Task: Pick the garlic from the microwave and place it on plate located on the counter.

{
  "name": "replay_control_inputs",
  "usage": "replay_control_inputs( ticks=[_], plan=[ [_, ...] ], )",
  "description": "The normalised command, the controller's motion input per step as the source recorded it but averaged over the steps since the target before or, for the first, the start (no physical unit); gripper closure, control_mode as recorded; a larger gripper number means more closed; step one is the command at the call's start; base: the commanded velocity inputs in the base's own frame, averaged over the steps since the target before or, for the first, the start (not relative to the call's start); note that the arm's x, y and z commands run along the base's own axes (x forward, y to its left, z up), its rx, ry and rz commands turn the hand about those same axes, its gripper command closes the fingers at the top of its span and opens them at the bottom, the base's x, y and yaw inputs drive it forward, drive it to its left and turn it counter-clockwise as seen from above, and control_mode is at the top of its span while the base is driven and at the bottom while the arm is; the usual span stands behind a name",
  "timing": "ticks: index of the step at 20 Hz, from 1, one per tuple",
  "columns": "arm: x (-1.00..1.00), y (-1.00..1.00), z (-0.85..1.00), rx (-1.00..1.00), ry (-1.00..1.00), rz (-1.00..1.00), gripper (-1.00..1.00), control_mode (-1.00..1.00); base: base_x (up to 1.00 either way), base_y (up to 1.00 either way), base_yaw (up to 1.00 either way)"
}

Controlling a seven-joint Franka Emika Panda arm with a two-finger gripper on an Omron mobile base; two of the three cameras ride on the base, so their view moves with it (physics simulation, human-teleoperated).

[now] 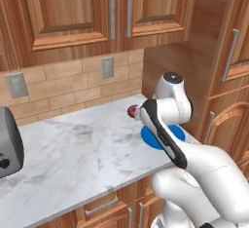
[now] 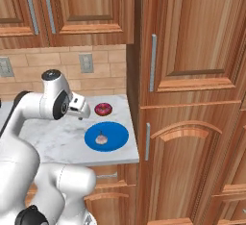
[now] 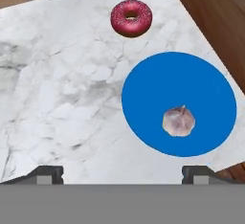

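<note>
The garlic (image 3: 178, 121) lies on the blue plate (image 3: 191, 79), toward its lower middle part in the hand view. From the right base view the garlic (image 2: 101, 139) rests left of the middle of the plate (image 2: 116, 133), near the counter's (image 2: 57, 135) right end. My gripper (image 3: 122, 174) hangs open above the marble, up and to the left of the plate, with nothing between its fingers (image 3: 45, 173). The right base view shows the gripper (image 2: 81, 111) clear of the garlic. My arm covers most of the plate (image 1: 148, 139) in the left base view. The microwave is out of view.
A red donut (image 3: 131, 17) sits on the counter (image 3: 62, 89) behind the plate, close to the tiled wall; it is the donut (image 2: 103, 108). A tall wooden cabinet (image 2: 192, 99) bounds the counter's right end. A silver appliance (image 1: 7, 144) stands at the far left.
</note>
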Motion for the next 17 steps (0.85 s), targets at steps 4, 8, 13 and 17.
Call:
replay_control_inputs(
  ticks=[4,8,13,17],
  plan=[
    [-0.77,-0.04,1.0,0.0,-0.01,0.0,-1.0,-1.0,0.0,0.0,0.0],
    [-0.81,-0.37,0.9,0.0,-0.06,0.07,-1.0,-1.0,0.0,0.0,0.0],
    [-0.98,-0.35,0.76,0.0,-0.08,0.14,-1.0,-1.0,0.0,0.0,0.0],
    [-0.99,-0.17,0.64,0.0,-0.03,0.07,-1.0,-1.0,0.0,0.0,0.0]
  ],
)
